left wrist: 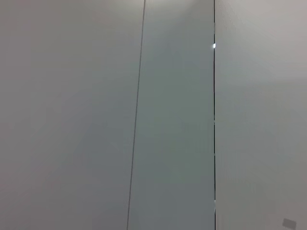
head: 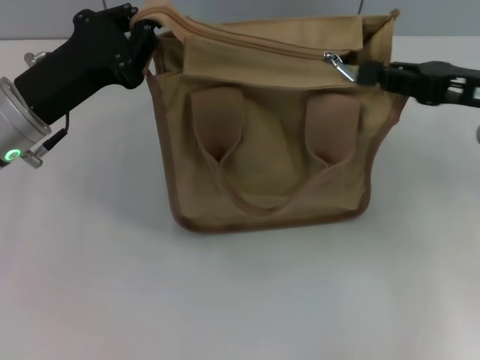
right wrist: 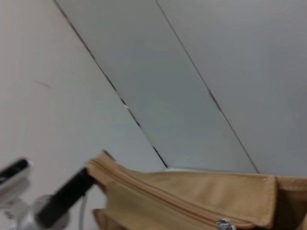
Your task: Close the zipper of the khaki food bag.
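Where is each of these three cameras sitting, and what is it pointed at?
Head view: from the robot's head, looking down at the khaki food bag on the table; left tool at the bag's top corner, right tool beside the zipper.
Left wrist view: faces only wall panels; no bag or robot part.
Right wrist view: looks along the bag's top towards the wall; the left tool shows beyond.
Head and right wrist views share bag, zipper, left tool.

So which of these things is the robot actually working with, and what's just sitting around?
Part of the job:
khaki food bag
zipper, slider at the bag's right end
left gripper at the bag's left corner
right gripper at the slider

Just there:
white table
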`<act>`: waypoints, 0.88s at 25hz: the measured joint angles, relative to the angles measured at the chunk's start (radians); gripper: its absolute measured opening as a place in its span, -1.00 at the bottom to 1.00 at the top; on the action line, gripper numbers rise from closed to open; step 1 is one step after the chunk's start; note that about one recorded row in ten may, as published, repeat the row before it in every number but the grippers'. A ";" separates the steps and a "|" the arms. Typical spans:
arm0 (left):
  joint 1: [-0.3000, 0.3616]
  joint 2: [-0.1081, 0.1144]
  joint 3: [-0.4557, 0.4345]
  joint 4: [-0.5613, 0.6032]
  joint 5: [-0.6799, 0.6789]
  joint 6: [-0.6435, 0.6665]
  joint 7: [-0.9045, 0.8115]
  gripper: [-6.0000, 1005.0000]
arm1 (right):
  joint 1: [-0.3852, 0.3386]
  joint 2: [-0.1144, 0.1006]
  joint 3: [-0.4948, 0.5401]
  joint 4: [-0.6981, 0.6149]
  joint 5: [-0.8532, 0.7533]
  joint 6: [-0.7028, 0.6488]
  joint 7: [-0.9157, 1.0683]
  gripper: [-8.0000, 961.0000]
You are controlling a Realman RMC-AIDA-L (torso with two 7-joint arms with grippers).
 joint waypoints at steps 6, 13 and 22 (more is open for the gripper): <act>0.000 -0.001 0.000 -0.001 -0.002 -0.021 -0.003 -0.86 | -0.066 0.007 0.087 0.032 0.120 -0.203 -0.222 -0.36; 0.000 -0.003 0.000 -0.010 -0.010 -0.053 -0.004 -0.85 | -0.093 -0.008 0.063 0.165 0.081 -0.366 -0.590 0.10; 0.021 -0.004 0.001 -0.013 -0.010 -0.090 -0.007 -0.84 | -0.077 0.009 0.028 0.276 -0.151 -0.305 -0.851 0.47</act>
